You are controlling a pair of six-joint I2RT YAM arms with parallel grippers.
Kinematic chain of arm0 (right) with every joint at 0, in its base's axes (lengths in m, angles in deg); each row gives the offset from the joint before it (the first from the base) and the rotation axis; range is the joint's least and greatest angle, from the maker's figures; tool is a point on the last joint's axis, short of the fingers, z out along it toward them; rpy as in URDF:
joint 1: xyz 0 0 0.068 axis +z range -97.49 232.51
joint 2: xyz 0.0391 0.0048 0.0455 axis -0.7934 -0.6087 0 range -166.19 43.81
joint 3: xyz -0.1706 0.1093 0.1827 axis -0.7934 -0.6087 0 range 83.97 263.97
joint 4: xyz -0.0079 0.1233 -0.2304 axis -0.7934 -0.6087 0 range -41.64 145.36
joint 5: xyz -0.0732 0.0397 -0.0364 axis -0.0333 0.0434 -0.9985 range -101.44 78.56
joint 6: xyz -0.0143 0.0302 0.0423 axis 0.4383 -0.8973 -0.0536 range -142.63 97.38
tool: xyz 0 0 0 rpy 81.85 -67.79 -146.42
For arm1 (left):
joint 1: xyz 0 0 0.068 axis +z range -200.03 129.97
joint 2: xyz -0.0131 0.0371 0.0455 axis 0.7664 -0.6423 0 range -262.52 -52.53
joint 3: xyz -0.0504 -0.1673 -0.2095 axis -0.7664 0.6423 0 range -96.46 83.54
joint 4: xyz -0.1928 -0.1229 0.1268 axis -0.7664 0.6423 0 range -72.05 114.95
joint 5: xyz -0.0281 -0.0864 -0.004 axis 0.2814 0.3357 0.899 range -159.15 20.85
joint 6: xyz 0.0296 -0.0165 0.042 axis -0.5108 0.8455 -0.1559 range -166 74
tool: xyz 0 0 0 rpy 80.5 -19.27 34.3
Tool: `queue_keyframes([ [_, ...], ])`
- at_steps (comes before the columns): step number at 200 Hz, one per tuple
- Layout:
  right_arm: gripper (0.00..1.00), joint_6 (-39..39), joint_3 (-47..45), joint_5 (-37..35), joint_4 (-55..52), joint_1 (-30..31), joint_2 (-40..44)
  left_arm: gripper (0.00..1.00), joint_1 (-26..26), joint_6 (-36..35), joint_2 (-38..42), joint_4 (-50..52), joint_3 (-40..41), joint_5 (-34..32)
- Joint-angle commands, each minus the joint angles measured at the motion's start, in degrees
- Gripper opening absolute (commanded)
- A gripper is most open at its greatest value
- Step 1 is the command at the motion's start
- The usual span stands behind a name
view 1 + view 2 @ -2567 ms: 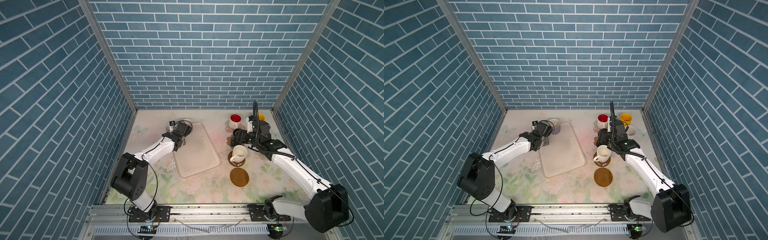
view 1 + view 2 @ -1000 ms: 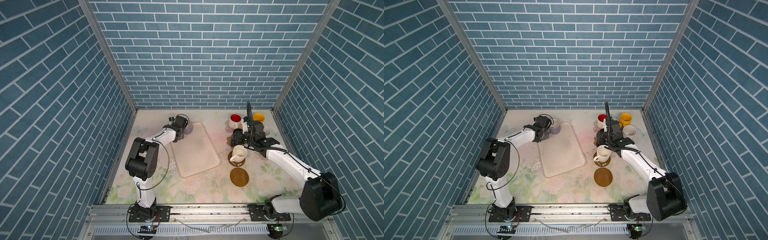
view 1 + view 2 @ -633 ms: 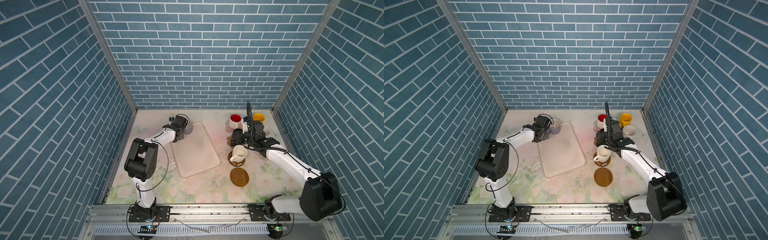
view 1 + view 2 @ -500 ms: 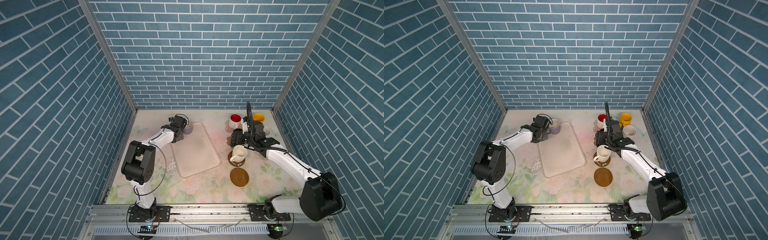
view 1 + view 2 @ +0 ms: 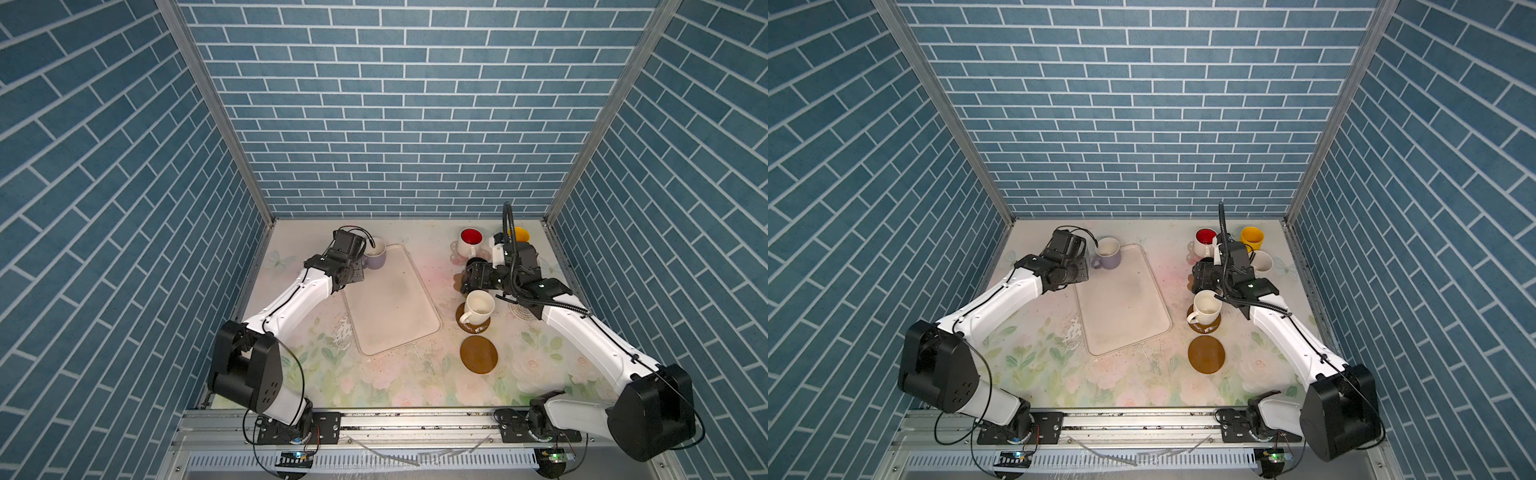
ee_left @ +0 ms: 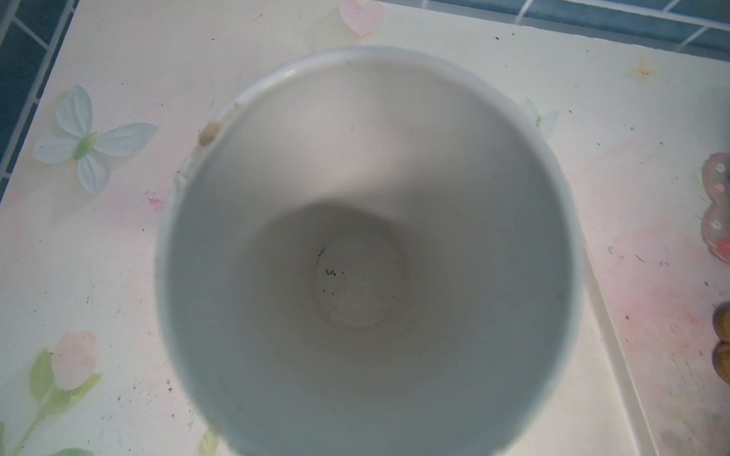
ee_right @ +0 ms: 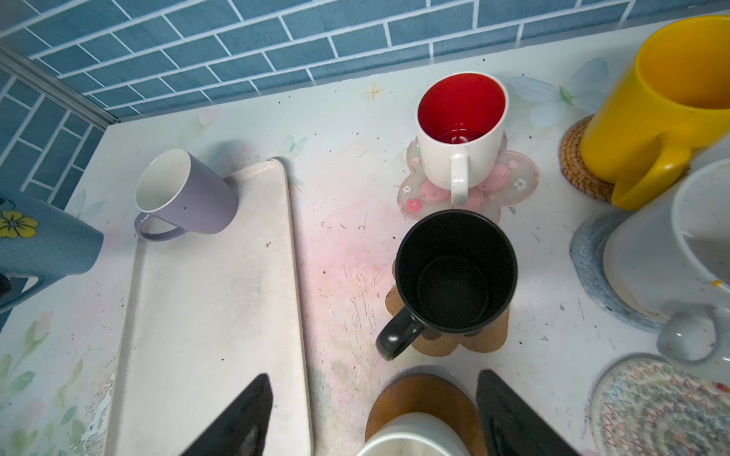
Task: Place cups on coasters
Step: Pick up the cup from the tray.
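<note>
Top views: in both, the left claw (image 5: 353,271) hangs just beside the lavender mug (image 5: 376,259). That mug stands at the far left corner of the tray (image 5: 390,316); I cannot tell whether it is on the rim or just off it. The right claw (image 5: 468,286) hovers at the far edge of a cream mug (image 5: 478,306) that sits on a brown disc (image 5: 478,329). A second brown disc (image 5: 478,354) lies bare, nearer the arm bases.

Left wrist: I look straight down into the light blue mug (image 6: 367,256), which fills the picture. No fingers show.

Right wrist: the right claw's fingers (image 7: 245,414) stand wide apart with nothing between them, and the cream mug's rim is below.

- The black mug (image 7: 454,276) sits on the paw-print mat (image 7: 488,339).
- The red-lined mug (image 7: 460,130) sits on the pink flower mat (image 7: 517,177).
- The yellow mug (image 7: 663,106) sits on the rattan mat (image 7: 574,166).
- Another pale mug (image 7: 663,252) sits on the blue woven mat (image 7: 588,260).
- The spiral mat (image 7: 663,410) lies bare.

At the picture's edge the light blue mug hangs tilted above the tabletop (image 7: 347,244), so I read the left claw as clamped on it.
</note>
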Motion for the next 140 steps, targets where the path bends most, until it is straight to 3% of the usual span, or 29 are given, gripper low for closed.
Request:
queue_keyframes([
  [1,0.82,-2.11,1.28,1.35,-2.06,-2.36,2.99,0.00,-3.13,-2.76,4.03,-0.09,-0.24,0.58],
  [43,0.82,-4.16,-0.39,9.70,-3.63,-8.75,5.90,0.00,-8.87,-4.70,6.53,-1.04,-0.07,3.80],
  [140,0.82,-2.50,0.04,11.11,-9.64,-13.85,10.14,0.00,-23.56,-13.05,5.80,-7.45,0.35,7.54],
])
